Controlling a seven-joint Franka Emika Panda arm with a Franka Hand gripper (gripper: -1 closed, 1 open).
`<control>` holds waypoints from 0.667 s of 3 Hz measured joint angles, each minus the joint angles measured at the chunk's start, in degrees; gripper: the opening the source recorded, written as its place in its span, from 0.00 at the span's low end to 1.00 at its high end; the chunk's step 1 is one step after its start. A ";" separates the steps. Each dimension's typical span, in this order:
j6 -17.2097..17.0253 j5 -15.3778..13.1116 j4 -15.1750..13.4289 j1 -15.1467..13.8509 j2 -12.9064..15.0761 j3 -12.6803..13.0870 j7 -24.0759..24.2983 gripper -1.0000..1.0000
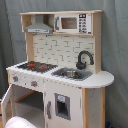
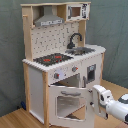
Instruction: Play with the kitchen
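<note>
In the second exterior view the white robot arm's tool (image 2: 93,98) sits at the right edge of the white oven door with window (image 2: 69,101), which stands swung open; whether its fingers grip cannot be told. Behind rises the tall white and light-wood toy kitchen (image 2: 60,55), standing on the wooden floor (image 2: 17,118), with red-ringed black hob (image 2: 53,59), black faucet (image 2: 75,39) and grey hood (image 2: 49,20).
</note>
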 joint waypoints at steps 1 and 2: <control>2.60 -0.48 -5.09 0.13 0.00 -0.04 0.00 1.00; 4.44 -2.53 -6.51 -4.81 -0.01 -0.04 0.00 1.00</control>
